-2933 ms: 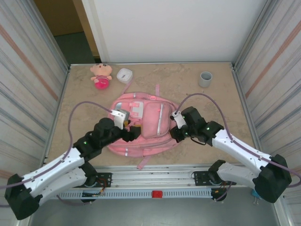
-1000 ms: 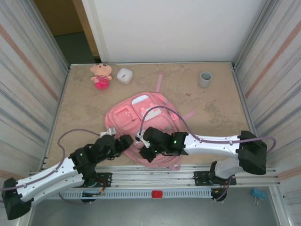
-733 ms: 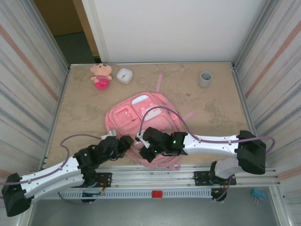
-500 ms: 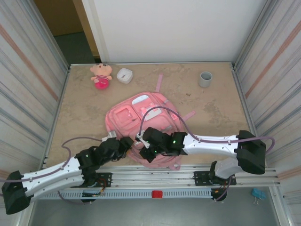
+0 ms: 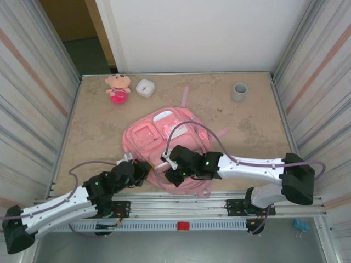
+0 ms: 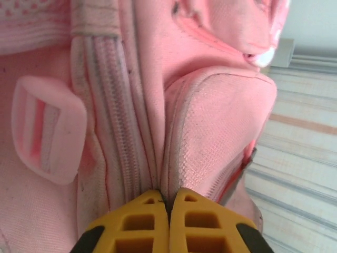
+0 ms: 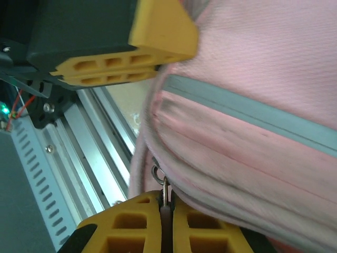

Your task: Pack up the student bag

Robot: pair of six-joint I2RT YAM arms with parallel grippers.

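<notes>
Now, risk 1: zipper pull (image 7: 164,191) is thin metal; a skewed tug from my right jaws could let it slip out.
Risk 2: my left jaws meet at the seam beside the zipper track (image 6: 118,137); if no cloth is caught, the student bag (image 5: 151,131) may slide along instead of the zip running.
Risk 3: soft cloth could bunch and jam the slider.
Right jaws: clenched on the zipper pull.
Left jaws: clenched; cloth between them, cannot tell.
Bag look: pink, white-trimmed pockets up, limp and creased.
Bag place: flat, near-middle of counter (image 5: 247,126), near edge by the rail.
</notes>
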